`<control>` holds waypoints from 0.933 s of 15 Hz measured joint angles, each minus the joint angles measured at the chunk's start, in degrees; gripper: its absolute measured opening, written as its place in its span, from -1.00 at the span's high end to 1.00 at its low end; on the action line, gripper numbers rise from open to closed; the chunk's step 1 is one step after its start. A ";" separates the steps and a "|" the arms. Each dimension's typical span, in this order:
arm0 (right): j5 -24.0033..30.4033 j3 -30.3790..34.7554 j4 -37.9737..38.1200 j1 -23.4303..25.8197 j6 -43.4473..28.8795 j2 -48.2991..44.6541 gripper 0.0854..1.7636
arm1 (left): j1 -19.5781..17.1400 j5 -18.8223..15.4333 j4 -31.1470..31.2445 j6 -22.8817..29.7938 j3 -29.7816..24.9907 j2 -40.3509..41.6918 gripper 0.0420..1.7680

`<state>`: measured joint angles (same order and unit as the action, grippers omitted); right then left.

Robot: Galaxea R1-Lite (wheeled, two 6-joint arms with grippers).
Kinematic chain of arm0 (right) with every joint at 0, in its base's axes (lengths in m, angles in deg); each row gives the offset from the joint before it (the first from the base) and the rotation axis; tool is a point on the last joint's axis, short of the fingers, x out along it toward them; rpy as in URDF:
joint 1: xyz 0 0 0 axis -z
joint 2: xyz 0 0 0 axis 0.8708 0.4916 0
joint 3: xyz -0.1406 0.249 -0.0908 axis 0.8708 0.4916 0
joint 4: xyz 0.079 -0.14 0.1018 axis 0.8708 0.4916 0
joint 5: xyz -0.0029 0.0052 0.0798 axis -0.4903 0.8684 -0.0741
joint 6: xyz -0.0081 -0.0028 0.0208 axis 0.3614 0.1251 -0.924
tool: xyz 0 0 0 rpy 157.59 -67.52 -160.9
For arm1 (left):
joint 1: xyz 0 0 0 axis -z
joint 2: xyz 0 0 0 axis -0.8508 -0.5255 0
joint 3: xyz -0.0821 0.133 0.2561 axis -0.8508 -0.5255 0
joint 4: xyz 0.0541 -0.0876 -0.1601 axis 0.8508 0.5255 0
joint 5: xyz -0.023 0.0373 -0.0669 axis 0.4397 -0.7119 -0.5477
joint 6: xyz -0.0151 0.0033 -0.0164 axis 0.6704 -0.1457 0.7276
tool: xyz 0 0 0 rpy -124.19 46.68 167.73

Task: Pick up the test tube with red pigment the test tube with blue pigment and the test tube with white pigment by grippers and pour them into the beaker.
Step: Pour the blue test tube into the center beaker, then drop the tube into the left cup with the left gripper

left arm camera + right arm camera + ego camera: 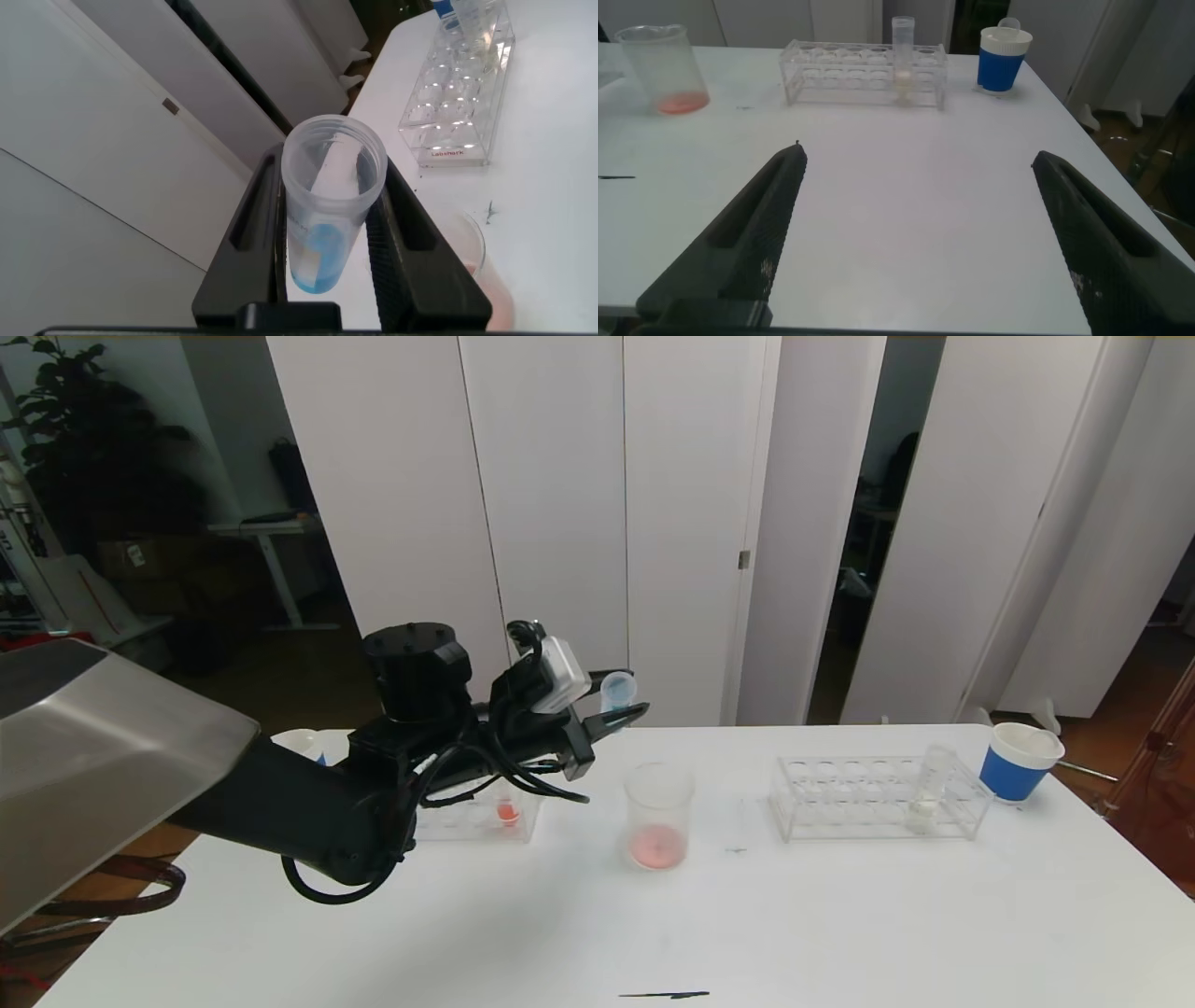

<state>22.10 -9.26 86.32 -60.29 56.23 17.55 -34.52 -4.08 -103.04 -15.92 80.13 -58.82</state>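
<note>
My left gripper (618, 702) is shut on the test tube with blue pigment (616, 692), raised above the table, up and to the left of the beaker (659, 817). In the left wrist view the tube (332, 201) sits between both fingers, open mouth toward the camera, blue liquid at its bottom. The beaker holds pink-red liquid. A test tube with red pigment (507, 812) stands in the left rack (467, 821). The test tube with white pigment (929, 789) stands in the right rack (878, 795). My right gripper (918, 159) hovers open over bare table, empty.
A blue paper cup (1019, 761) stands at the back right beyond the rack. Another cup (301, 744) peeks out behind my left arm. A thin dark stick (663, 995) lies at the table's front edge.
</note>
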 joint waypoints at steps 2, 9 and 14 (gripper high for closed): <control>0.00 0.00 -0.01 -0.02 0.00 0.00 -0.96 | 0.57 0.07 -1.91 -3.28 1.77 -3.00 0.38; 0.00 0.00 0.00 0.00 0.00 0.00 -0.96 | 0.90 0.68 -9.19 -16.70 4.79 -10.93 0.38; 0.00 0.00 -0.01 0.00 0.02 0.00 -0.96 | -0.44 1.06 -13.15 -23.15 4.94 -13.67 0.38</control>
<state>22.10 -9.26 86.31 -60.29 56.25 17.55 -34.96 -3.02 -116.19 -39.07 85.07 -72.48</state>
